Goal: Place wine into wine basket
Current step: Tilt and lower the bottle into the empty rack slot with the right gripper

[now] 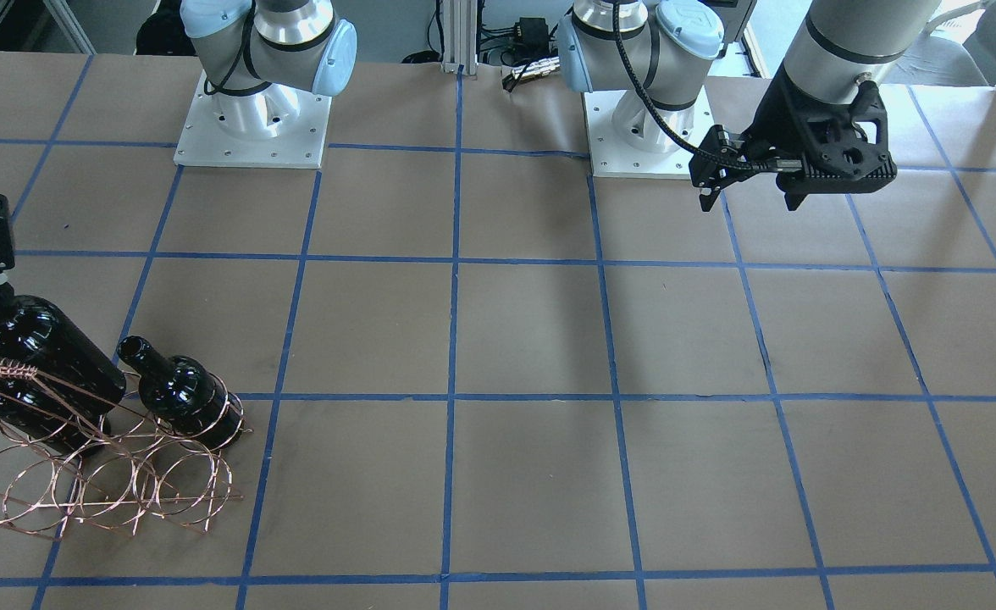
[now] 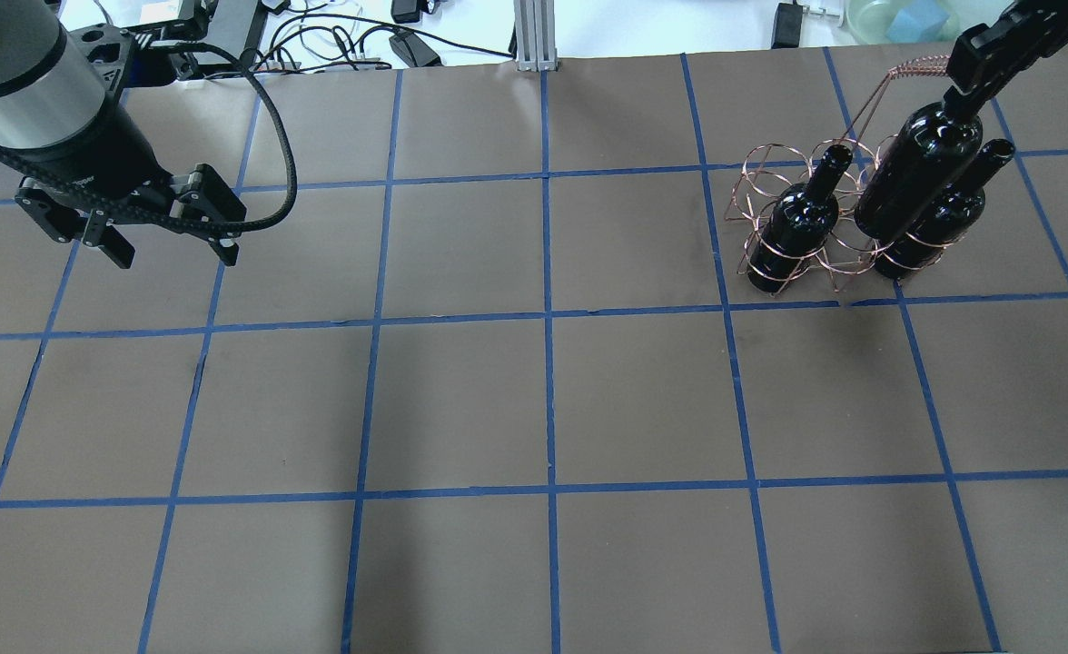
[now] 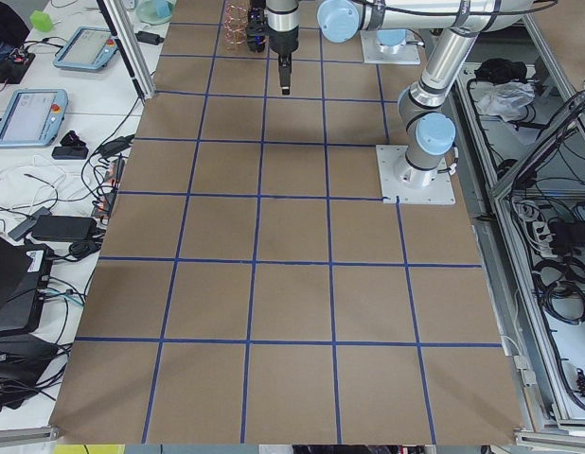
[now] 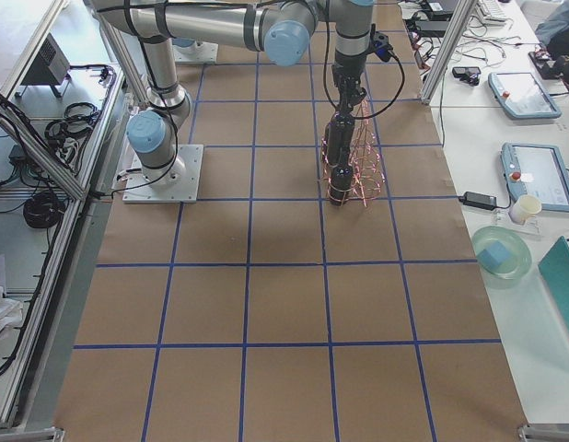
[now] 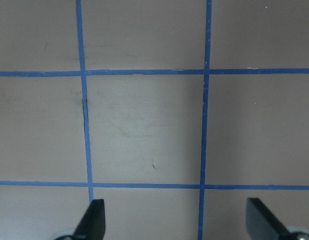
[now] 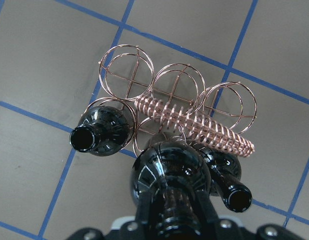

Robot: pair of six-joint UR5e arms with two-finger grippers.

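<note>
My right gripper point(image 2: 964, 94) is shut on the neck of a near-black wine bottle point(image 2: 917, 174) and holds it about upright over the copper wire basket point(image 2: 768, 173). In the right wrist view this bottle point(image 6: 169, 172) hangs over the middle ring of the near row, between two alike bottles point(image 6: 99, 132) point(image 6: 228, 182) that stand in the outer rings. I cannot tell whether its base is inside the ring. The front view shows the held bottle point(image 1: 41, 364), two seated bottles point(image 1: 183, 394) and the basket point(image 1: 100, 487). My left gripper point(image 2: 166, 250) is open and empty, far off.
The basket's twisted handle point(image 6: 194, 122) runs just behind the held bottle. Brown table with a blue tape grid point(image 2: 548, 318). Cables and boxes lie beyond the far edge point(image 2: 389, 41). The left wrist view shows only bare table between its fingertips point(image 5: 94, 220).
</note>
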